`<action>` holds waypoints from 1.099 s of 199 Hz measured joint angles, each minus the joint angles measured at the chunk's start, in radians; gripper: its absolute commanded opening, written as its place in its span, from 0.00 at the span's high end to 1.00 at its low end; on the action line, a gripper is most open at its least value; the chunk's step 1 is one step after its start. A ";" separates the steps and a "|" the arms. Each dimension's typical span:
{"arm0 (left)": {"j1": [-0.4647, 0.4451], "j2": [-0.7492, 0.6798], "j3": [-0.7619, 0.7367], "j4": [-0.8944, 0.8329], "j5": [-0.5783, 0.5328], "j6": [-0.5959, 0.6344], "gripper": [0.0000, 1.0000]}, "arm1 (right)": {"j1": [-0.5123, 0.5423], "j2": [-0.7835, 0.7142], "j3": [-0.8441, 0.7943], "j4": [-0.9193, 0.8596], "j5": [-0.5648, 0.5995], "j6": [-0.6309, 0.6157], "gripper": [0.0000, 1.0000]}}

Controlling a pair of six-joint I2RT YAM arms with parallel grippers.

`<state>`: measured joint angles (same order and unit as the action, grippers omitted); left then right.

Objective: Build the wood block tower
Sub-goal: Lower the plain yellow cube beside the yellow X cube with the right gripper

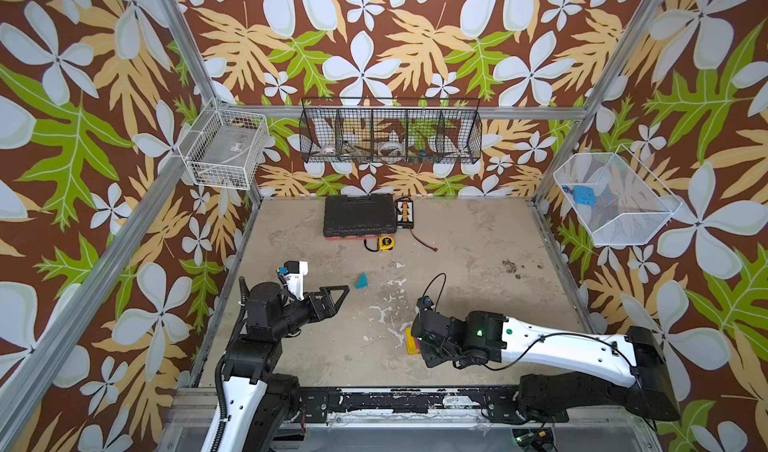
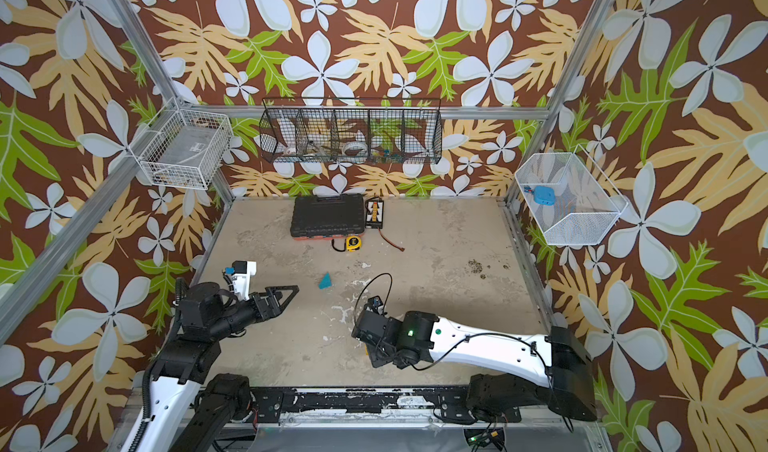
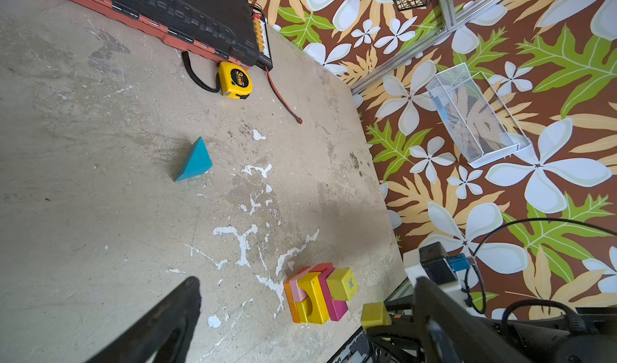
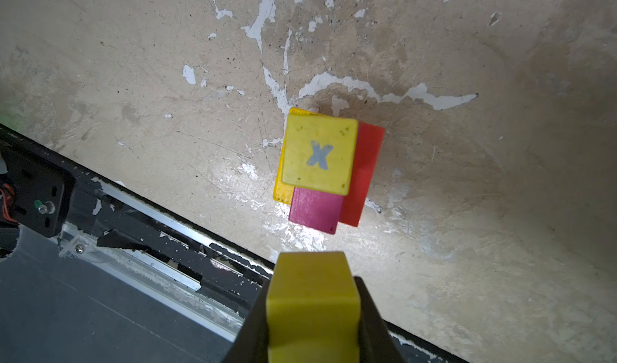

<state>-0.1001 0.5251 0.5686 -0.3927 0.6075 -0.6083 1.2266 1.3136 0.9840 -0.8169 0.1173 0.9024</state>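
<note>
Tower (image 3: 319,293): low stack just beside front rail (image 4: 160,204); X cube (image 4: 319,154) topmost, over magenta, red, pink, orange pieces.
Yellow block (image 4: 312,298): clamped in right gripper (image 4: 314,324), beside tower, not touching.
Blocks judged light, rigid, paint slick; flat opposite faces best hold.
Wedge (image 1: 361,280): teal, alone mid-table, well apart from tower; slopes poor grip, flat triangular ends better.
Left gripper (image 1: 338,293): spread wide, empty, near wedge.
Table (image 3: 83,194): open room around wedge; rail crowded tower's near side.

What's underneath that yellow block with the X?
The X block sits atop the tower: a magenta block, a red block and another yellow block poke out beneath it. Whatever lies directly under its middle is covered.
</note>
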 measured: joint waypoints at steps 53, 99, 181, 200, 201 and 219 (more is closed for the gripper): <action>0.000 0.002 0.000 0.000 0.003 0.008 0.00 | 0.002 0.087 0.048 0.002 0.023 0.006 0.74; 0.000 0.003 0.001 0.000 0.003 0.011 0.00 | 0.002 0.123 0.068 -0.006 0.048 0.006 0.70; 0.000 0.005 0.001 0.000 0.003 0.011 0.00 | 0.002 0.142 0.078 -0.016 0.068 0.009 0.65; 0.000 0.005 0.001 0.000 0.003 0.011 0.00 | 0.002 0.146 0.077 -0.016 0.072 0.010 0.65; 0.000 0.005 0.001 0.000 0.003 0.011 0.00 | 0.002 0.147 0.077 -0.016 0.072 0.010 0.65; 0.000 0.005 0.001 0.000 0.003 0.011 0.00 | -0.001 0.158 0.078 -0.016 0.073 0.010 0.65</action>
<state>-0.1001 0.5301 0.5694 -0.3931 0.6106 -0.5972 1.2255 1.4719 1.0622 -0.8326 0.1902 0.9119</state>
